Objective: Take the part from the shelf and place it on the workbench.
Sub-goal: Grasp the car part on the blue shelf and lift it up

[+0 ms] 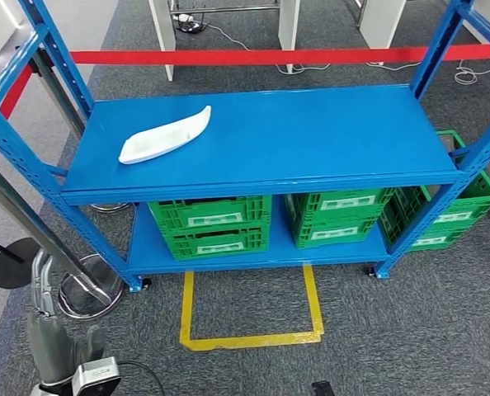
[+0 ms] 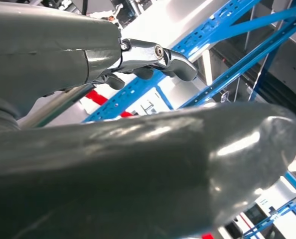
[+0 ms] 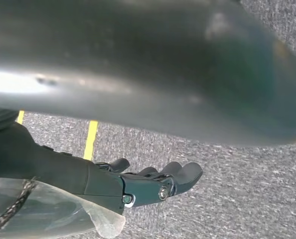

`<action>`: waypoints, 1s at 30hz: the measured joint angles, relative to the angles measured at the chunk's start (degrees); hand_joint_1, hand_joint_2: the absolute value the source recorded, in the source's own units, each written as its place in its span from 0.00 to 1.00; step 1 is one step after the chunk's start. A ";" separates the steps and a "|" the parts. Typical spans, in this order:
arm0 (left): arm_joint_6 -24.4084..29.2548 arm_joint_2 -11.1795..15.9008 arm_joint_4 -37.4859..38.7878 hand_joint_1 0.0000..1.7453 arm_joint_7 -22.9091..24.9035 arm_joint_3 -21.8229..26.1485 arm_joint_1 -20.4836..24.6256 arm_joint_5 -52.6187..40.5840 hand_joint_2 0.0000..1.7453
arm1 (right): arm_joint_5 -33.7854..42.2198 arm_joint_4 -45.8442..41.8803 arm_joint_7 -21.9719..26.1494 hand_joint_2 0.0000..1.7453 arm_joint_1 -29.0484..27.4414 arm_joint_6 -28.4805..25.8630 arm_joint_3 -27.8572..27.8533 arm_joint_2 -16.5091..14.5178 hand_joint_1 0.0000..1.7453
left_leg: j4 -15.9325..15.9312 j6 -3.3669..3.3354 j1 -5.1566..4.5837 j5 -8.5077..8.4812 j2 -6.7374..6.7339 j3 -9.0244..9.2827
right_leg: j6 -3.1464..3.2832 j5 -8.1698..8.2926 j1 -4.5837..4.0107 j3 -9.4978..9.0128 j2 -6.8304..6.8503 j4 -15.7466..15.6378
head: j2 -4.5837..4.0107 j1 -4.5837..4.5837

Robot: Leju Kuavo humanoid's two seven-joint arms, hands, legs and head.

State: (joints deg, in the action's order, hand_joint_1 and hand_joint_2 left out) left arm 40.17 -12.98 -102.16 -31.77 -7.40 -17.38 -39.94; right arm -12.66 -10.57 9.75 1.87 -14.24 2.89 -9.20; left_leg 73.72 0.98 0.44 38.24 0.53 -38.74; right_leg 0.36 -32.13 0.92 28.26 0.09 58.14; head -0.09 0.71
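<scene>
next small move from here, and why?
Probably raise the left robot hand toward the white part. The part lies untouched on the left of the top blue shelf, the side nearest that arm, which is held up well above the floor. The left hand holds nothing, and the right robot hand hangs over the carpet, also holding nothing.

A warehouse-like workshop: blue steel shelving (image 1: 261, 140), green storage crates (image 1: 211, 224), yellow floor tape (image 1: 248, 338), red barrier tape (image 1: 261, 56).
</scene>
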 joint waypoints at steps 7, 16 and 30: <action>-0.07 0.79 0.13 0.00 0.23 -0.07 -0.31 -0.40 0.00 | 0.14 0.20 -0.36 0.00 0.37 -1.28 0.00 -1.26 0.00 | -11.82 -1.89 -0.46 -13.26 -0.39 -0.02 | -2.29 -4.07 0.16 -5.30 0.04 -0.58 | 0.00 -0.29; -0.02 1.03 0.14 0.00 0.98 -0.54 -0.38 -1.84 0.00 | 0.55 0.25 -0.07 0.00 0.75 -1.18 0.00 -1.43 0.00 | -14.32 -3.78 -0.38 -9.59 0.34 6.87 | -3.23 -7.71 0.16 7.09 -0.01 11.24 | 0.00 0.21; -0.60 1.93 0.56 0.00 3.48 -1.59 -0.07 -6.96 0.00 | 0.46 0.40 0.10 0.00 0.79 -0.76 -0.04 -1.66 0.00 | -0.06 0.05 0.27 -1.39 0.16 1.55 | 0.21 4.26 -0.09 4.40 -0.01 -0.06 | 0.00 -0.69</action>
State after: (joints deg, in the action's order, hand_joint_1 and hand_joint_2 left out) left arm 39.57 -11.05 -101.60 -28.29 -8.99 -17.45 -46.90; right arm -12.19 -10.16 9.85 2.66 -15.00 2.84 -10.86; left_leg 73.67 1.03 0.71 36.84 0.68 -37.19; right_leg 0.57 -27.86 0.84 32.65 0.08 58.08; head -0.09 0.02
